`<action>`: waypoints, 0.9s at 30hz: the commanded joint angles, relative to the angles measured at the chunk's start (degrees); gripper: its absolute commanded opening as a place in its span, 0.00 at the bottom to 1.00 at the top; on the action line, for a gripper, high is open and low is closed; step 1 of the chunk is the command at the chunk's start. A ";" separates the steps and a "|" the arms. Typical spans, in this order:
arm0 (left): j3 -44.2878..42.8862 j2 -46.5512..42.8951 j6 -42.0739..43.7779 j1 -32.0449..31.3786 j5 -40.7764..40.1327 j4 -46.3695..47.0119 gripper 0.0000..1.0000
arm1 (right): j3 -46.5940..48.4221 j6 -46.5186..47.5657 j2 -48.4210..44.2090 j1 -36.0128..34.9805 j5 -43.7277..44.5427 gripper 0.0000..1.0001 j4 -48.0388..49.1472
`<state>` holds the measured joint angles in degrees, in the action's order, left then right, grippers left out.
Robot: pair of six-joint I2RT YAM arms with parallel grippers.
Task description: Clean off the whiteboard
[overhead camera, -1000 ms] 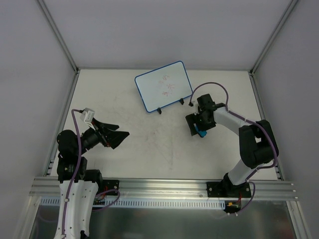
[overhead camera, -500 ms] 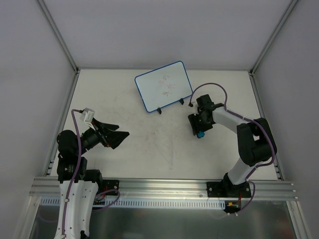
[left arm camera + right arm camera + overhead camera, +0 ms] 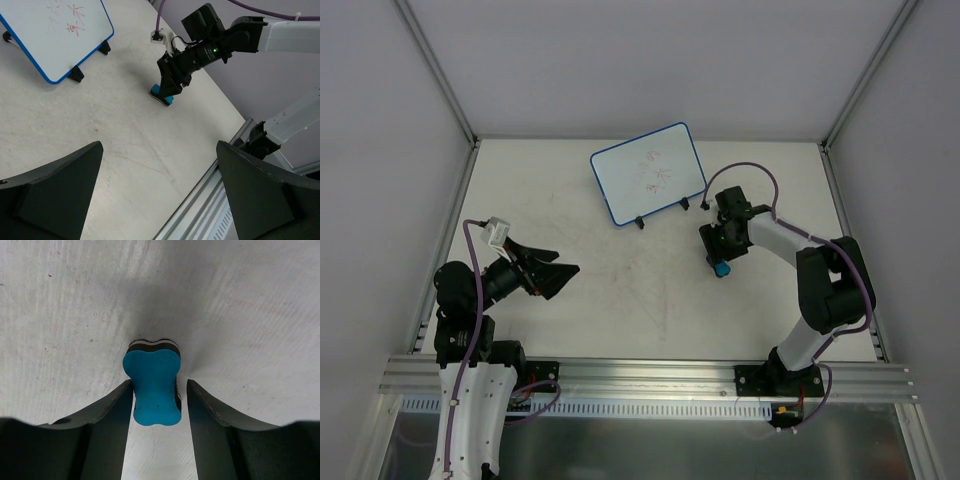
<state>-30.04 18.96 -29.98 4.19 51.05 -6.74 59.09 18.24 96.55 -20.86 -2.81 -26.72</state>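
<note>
Whiteboard [image 3: 648, 172] stands propped at the far side of the table [image 3: 620, 310], red scribbles on it. Left gripper [image 3: 565, 263] gapes wide, idle. Right gripper [image 3: 720, 258] sits narrow astride the blue eraser [image 3: 152, 390], with a sliver of gap on one side. Pinch off-centre and that eraser could squirt out.

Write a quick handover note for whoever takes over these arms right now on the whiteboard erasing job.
Left gripper: open, empty, near its own base.
Right gripper: down at the blue eraser, which lies on the table. Jaws sit on either side of it; a firm grip is not confirmed.
Whiteboard: on its feet at the far middle of the table, red scribbles on it.
Done: eraser reached.
Left: clamp and lift the eraser, carry it to the board, wipe off the scribbles.
</note>
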 commanded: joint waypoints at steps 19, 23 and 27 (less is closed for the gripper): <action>0.07 0.55 1.41 0.21 2.83 1.12 0.99 | 2.43 -1.01 0.92 0.21 0.17 0.51 0.18; -0.02 0.55 1.41 0.21 2.83 1.03 0.99 | 2.35 -1.19 0.74 0.30 0.44 0.47 0.26; -0.02 0.46 1.50 0.30 2.83 1.03 0.99 | 2.52 -1.19 1.01 0.21 0.00 0.31 0.18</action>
<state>-30.04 19.25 -29.98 4.19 52.40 -6.74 59.57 17.56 97.27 -20.86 -2.83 -26.72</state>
